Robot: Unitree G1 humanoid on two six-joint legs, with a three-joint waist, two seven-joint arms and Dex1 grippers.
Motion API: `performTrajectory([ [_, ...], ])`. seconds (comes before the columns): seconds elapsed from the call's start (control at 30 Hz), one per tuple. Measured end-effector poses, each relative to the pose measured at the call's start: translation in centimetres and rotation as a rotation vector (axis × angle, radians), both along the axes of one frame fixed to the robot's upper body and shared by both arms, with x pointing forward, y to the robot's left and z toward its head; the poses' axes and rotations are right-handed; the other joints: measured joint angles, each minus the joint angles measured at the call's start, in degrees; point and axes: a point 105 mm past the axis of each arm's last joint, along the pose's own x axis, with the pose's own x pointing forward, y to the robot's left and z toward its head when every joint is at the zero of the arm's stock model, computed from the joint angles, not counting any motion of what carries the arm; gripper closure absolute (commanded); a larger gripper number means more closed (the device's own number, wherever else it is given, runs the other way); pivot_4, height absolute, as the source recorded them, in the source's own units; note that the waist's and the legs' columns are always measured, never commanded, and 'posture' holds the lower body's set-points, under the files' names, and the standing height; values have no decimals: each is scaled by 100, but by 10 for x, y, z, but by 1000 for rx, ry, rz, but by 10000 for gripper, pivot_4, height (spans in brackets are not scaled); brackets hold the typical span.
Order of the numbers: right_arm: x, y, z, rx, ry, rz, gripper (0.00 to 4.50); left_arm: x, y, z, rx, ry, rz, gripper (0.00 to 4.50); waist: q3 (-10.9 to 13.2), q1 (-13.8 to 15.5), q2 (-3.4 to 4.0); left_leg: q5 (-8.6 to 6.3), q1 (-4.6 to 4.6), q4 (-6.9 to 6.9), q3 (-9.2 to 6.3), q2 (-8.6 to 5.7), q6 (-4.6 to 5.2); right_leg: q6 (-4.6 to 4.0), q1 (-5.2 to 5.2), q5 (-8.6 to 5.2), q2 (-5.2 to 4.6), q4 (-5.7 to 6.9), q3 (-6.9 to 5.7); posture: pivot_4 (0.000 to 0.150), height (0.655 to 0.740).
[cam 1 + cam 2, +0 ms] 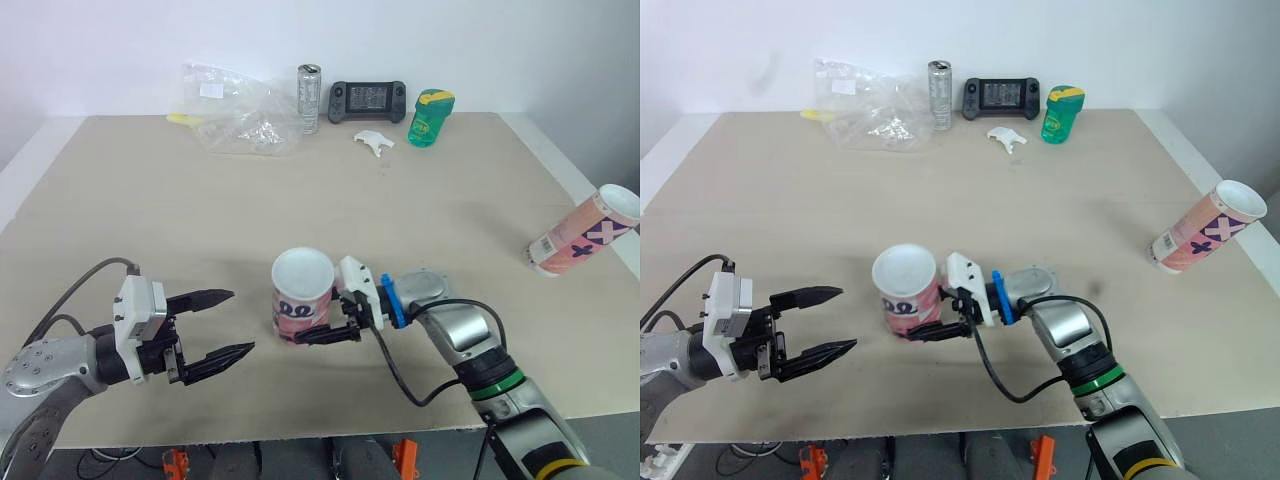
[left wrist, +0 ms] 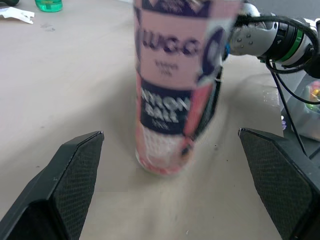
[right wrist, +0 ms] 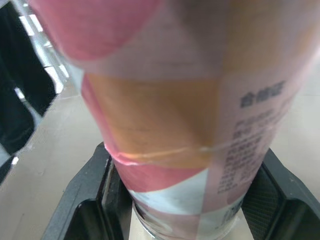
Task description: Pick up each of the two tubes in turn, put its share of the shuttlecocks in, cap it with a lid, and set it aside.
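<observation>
Wide beige matte tabletop (image 1: 150, 220), plain white wall (image 1: 100, 50) rising behind the tabletop's far edge, grey floor (image 1: 1230, 440) beyond its near right corner, soft even light

Near front edge of table (image 1: 400, 220), centre: upright tube (image 1: 303, 298). Just right of it: right gripper (image 1: 322, 330), one finger on each side of its lower part, touching. Left of it, apart: left gripper (image 1: 240, 320), pointed toward it. Far right, at table edge: second tube (image 1: 585, 232), upright. Along back edge, left to right: plastic bag (image 1: 240, 115), can (image 1: 309, 98), game console (image 1: 368, 100), bottle (image 1: 430, 117). Just in front, between console and bottle: small plastic piece (image 1: 374, 142).
</observation>
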Motion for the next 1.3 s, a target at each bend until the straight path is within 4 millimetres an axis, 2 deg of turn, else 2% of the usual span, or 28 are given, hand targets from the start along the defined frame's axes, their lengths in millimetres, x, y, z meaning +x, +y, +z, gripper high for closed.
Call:
performTrajectory([
  [0.07,8,-10,9,20,-22,-57,16431,4,-2,5,-9,-24,-1,0,0,2,0,0,0,3,0,0,0,1,1,1,1,0,1,1500,7236],
  [0.13,24,-32,22,51,-52,-176,16431,13,-8,13,-44,-59,-6,0,2,18,3,0,-2,11,0,-5,0,8,4,5,0,1,3,1500,7236],
  [0.2,50,-73,44,100,-104,-392,16431,27,-15,19,-85,-79,-7,0,2,39,4,0,-8,21,-1,-10,0,13,4,10,-1,1,6,1500,7236],
  [0.23,55,-82,49,110,-114,-437,16431,29,-16,20,-91,-84,-7,0,2,47,3,0,-11,24,1,-11,0,16,4,11,-2,0,9,1500,7236],
  [0.3,71,-121,60,139,-143,-624,16431,41,-23,24,-121,-99,-10,0,2,82,3,0,-17,34,0,-15,0,21,3,13,-3,-1,10,1500,7236],
  [0.33,81,-155,66,157,-160,-783,16431,50,-28,25,-135,-103,-12,0,2,94,3,0,-21,35,1,-15,1,23,2,14,-3,-3,13,1500,7236],
  [0.4,85,-177,67,165,-163,-885,16431,58,-34,27,-159,-108,-15,0,2,117,4,-2,-21,36,5,-19,4,17,2,18,-5,-3,20,1500,7236],
  [0.43,89,-199,65,173,-158,-983,16431,68,-43,31,-189,-124,-26,0,2,133,4,-2,-23,41,4,-22,4,2,2,31,-6,-3,19,1500,7236],
  [0.53,90,-231,59,190,-147,-1126,16431,82,-58,40,-233,-150,-47,0,2,141,5,-2,-29,47,5,-29,4,3,1,37,-11,-4,26,1500,7236],
  [0.67,88,-247,46,189,-121,-1203,16431,95,-72,48,-270,-175,-81,0,2,103,9,-2,-27,47,13,-29,4,7,0,39,-10,-4,37,1500,7236],
  [0.77,88,-254,41,196,-112,-1246,16431,100,-75,51,-272,-192,-88,0,2,103,11,-2,-27,48,13,-30,4,10,1,40,-10,-4,38,1500,7236],
  [0.9,87,-264,33,206,-89,-1300,16431,104,-80,48,-271,-189,-113,0,2,116,12,-2,-29,53,15,-32,4,18,2,43,-13,-5,40,1500,7236],
  [0.93,88,-264,24,210,-56,-1313,16431,106,-80,45,-266,-185,-111,0,2,114,12,-2,-28,55,16,-32,4,19,2,44,-13,-5,41,1500,7236],
  [1.03,88,-262,10,214,5,-1319,6541,105,-80,45,-263,-190,-123,0,2,116,13,-2,-29,55,16,-32,4,22,2,46,-13,-5,41,1500,7236],
  [1.07,88,-262,8,215,13,-1319,1536,105,-80,45,-262,-191,-124,0,2,116,13,-1,-29,56,16,-32,4,24,2,47,-13,-5,42,1500,7236],
  [1.1,88,-263,4,214,29,-1326,251,104,-80,45,-261,-191,-125,0,2,115,13,-1,-28,59,16,-32,4,25,4,48,-13,-5,42,1500,7236],
  [1.2,88,-266,-8,204,77,-1353,251,104,-79,43,-258,-187,-123,0,2,117,13,-1,-29,60,17,-34,4,29,4,49,-15,-5,43,1500,7236],
  [1.3,89,-267,-10,202,90,-1359,251,104,-78,43,-253,-189,-121,0,2,117,13,-1,-28,62,18,-34,3,39,5,48,-14,-5,44,1500,7236],
])
